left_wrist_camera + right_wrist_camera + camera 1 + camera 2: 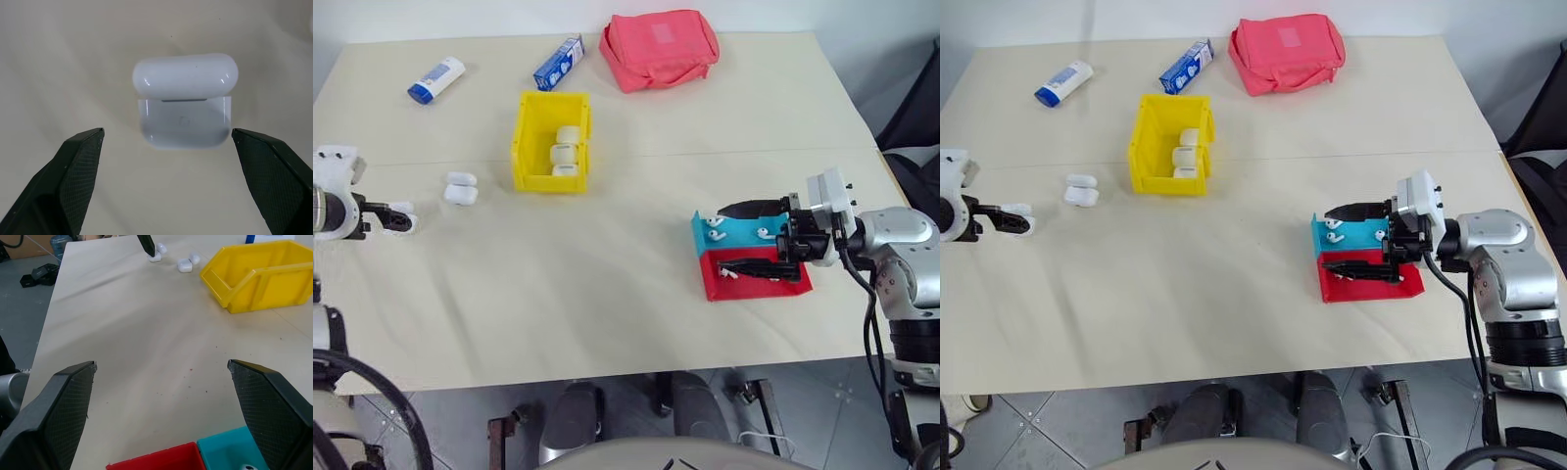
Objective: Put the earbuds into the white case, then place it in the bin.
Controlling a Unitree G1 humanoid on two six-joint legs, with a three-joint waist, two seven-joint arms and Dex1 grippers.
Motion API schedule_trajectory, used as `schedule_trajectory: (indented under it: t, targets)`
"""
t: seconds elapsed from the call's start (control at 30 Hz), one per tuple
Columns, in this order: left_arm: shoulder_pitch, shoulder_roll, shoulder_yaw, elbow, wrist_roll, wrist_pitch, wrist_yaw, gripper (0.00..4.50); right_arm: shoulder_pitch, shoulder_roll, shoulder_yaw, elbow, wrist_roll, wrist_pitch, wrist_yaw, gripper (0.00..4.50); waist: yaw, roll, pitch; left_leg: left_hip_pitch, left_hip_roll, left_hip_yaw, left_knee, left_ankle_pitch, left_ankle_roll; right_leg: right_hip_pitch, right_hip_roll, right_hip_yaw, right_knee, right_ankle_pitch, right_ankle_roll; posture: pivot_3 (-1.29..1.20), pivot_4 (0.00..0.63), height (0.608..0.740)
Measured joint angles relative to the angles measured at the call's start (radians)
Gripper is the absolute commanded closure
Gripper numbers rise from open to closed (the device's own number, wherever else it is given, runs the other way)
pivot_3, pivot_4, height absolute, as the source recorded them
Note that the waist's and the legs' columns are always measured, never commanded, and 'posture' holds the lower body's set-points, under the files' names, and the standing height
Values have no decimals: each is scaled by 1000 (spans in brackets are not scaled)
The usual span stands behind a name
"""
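Observation:
A white case (183,98) lies on the table with its lid open, between the wide-apart fingers of my left gripper (167,131), and neither finger touches it. The same gripper (403,217) sits at the table's left edge. A second open case (461,188) lies just beyond it. The yellow bin (527,147) stands further right with three white cases inside. Several earbuds (715,223) rest in the teal half of a red-and-teal tray (754,286). My right gripper (722,237) hovers open over that tray with nothing between its fingers.
At the back of the table lie a red fabric pouch (658,49), a blue box (559,63) and a white-and-blue tube bottle (435,79). The right table edge (891,176) runs close behind my right arm.

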Motion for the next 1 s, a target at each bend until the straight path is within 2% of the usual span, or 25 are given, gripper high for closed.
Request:
schedule_trajectory:
  t: [0.37,0.7,0.8,0.93,1.0]
  targets:
    - [-76,-58,25,208,75,-116,-36,47,10,-17,-15,-24,14,24,-13,0,4,-1,0,0,0,2,0,1,1,0,-1,0,0,0,0,0,150,740]
    - [-113,-90,63,283,105,-155,-28,47,9,-27,-15,-25,16,41,-18,0,21,-1,0,1,0,2,1,1,1,1,-2,0,1,1,1,0,150,740]
    - [-123,-103,70,290,118,-155,-14,573,6,-28,-15,-25,15,41,-19,0,22,0,0,2,0,2,1,1,1,1,-2,1,2,1,1,0,150,740]
    - [-137,-116,93,316,123,-160,4,1731,-7,-28,-15,-24,14,42,-22,0,21,0,0,2,0,2,1,1,1,1,-2,1,2,1,1,0,150,740]
    - [-137,-118,100,317,129,-169,7,1738,-13,-28,-15,-22,14,42,-24,0,21,0,0,2,0,2,1,1,1,1,-2,1,2,1,1,0,150,740]
